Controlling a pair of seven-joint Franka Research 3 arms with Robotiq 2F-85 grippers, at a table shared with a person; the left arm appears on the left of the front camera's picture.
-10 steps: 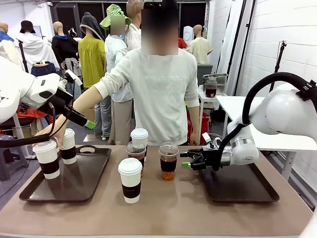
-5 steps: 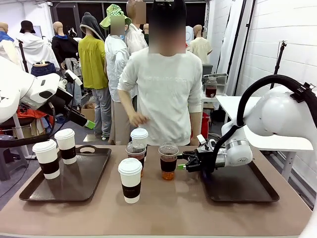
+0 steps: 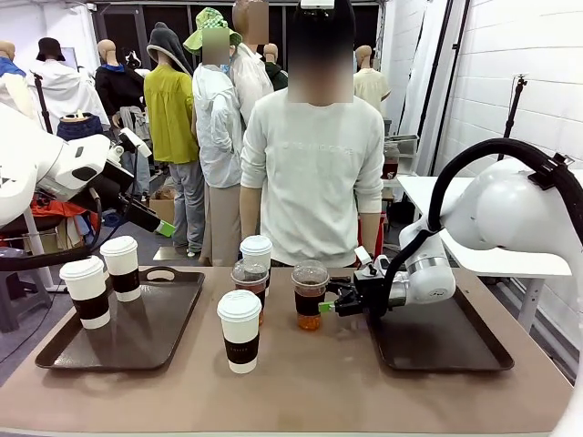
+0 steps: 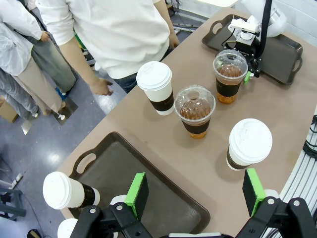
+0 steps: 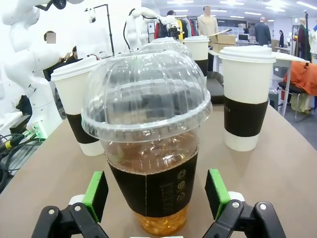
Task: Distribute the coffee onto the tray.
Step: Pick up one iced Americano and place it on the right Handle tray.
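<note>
Green pads of our right gripper (image 5: pixel 157 194) stand open either side of a clear dome-lidded cup (image 5: pixel 148 148), just apart from its dark sleeve. The cup is ridged plastic holding amber drink, mid-table beside the right tray (image 3: pixel 437 341). Past it we note a second clear cup (image 3: pixel 250 280) and two white paper cups (image 3: pixel 239 330). Another pair of paper cups (image 3: pixel 85 291) stands on the flat brown left tray (image 3: pixel 173 319). The left gripper (image 4: pixel 195 191) hangs above, jaws spread wide.

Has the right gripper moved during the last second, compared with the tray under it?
Yes. Against the right tray, the right gripper has slid toward picture left; its open jaws now flank the clear dome-lidded cup.
</note>
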